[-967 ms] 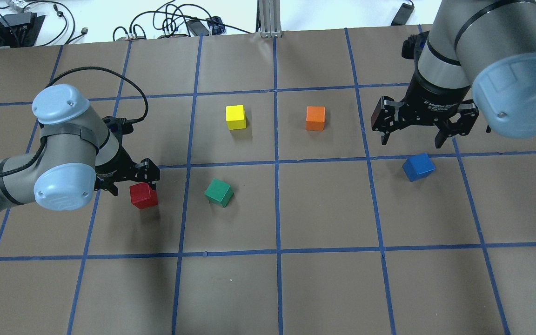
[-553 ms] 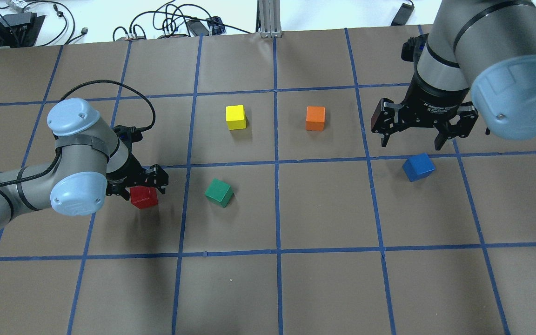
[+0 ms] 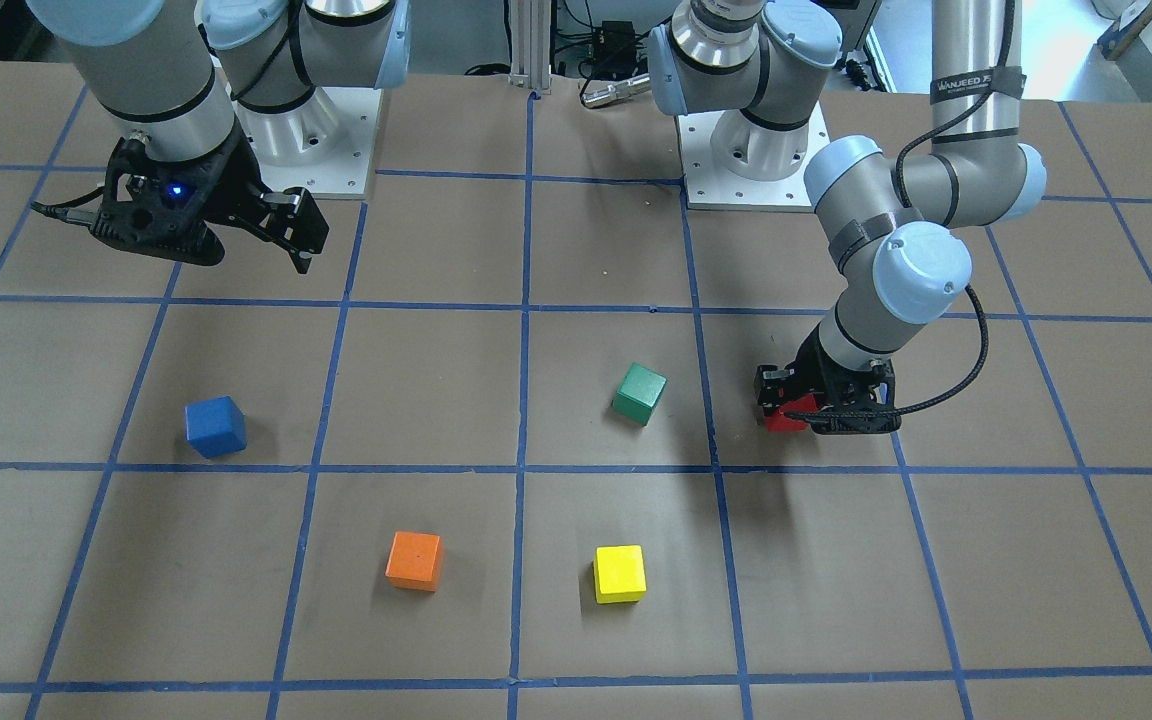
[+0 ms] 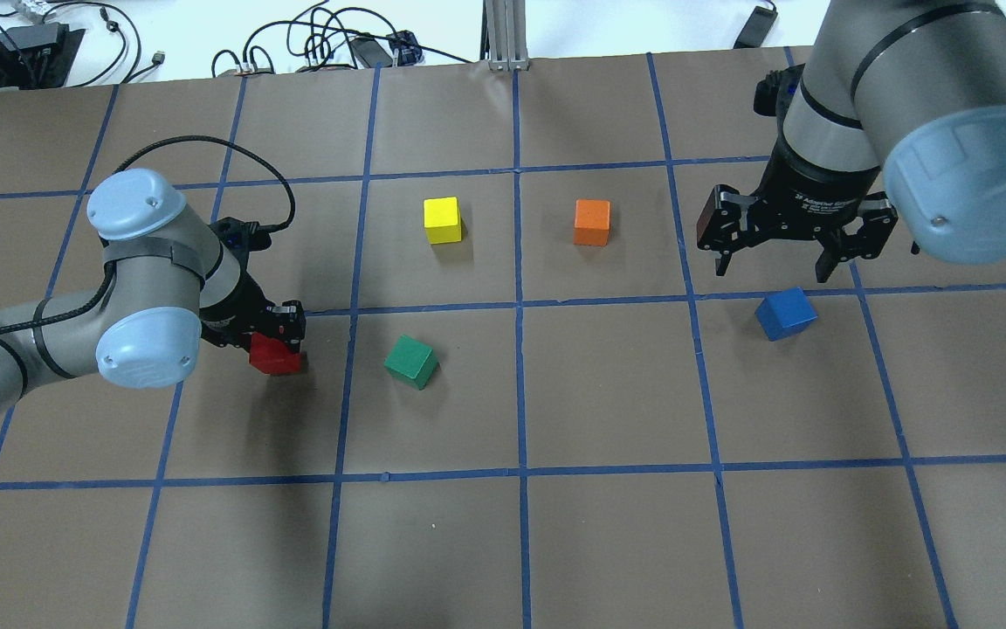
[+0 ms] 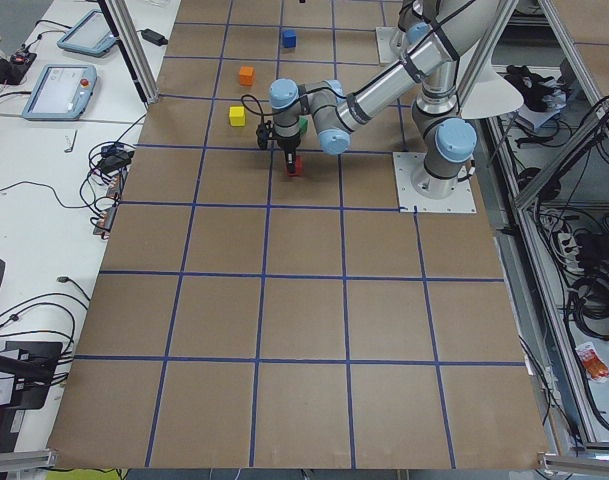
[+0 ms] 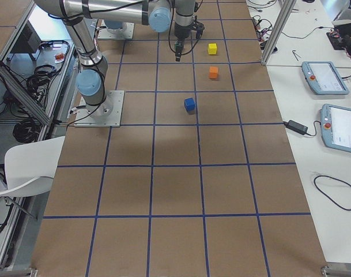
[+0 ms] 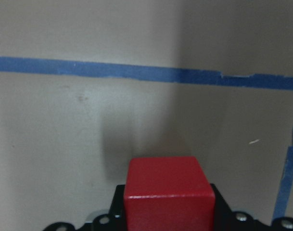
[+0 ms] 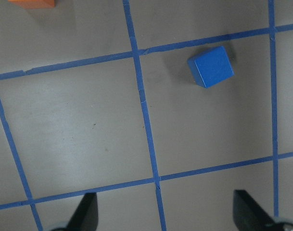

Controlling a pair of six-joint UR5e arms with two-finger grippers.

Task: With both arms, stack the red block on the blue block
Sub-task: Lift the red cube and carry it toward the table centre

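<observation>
Jaws of the robot's left arm [image 4: 149, 293] are pinching the small solid-red matte cube [image 4: 274, 356] at the brown paper-covered table [image 4: 608, 393], near a green cube [image 4: 410, 361]; the right arm [image 4: 826, 148] is hovering with jaws spread wide above the table, near the small solid-blue matte cube [image 4: 785, 313], which is lying well apart from the red one.

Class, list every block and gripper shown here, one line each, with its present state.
left gripper: shut on the red block.
right gripper: open, empty, hovering near the blue block.
red block: held by the left gripper; whether lifted is unclear.
blue block: free on the table, nothing on it.
green block: free on the table, turned askew.
yellow block: free on the table.
orange block: free on the table.
</observation>
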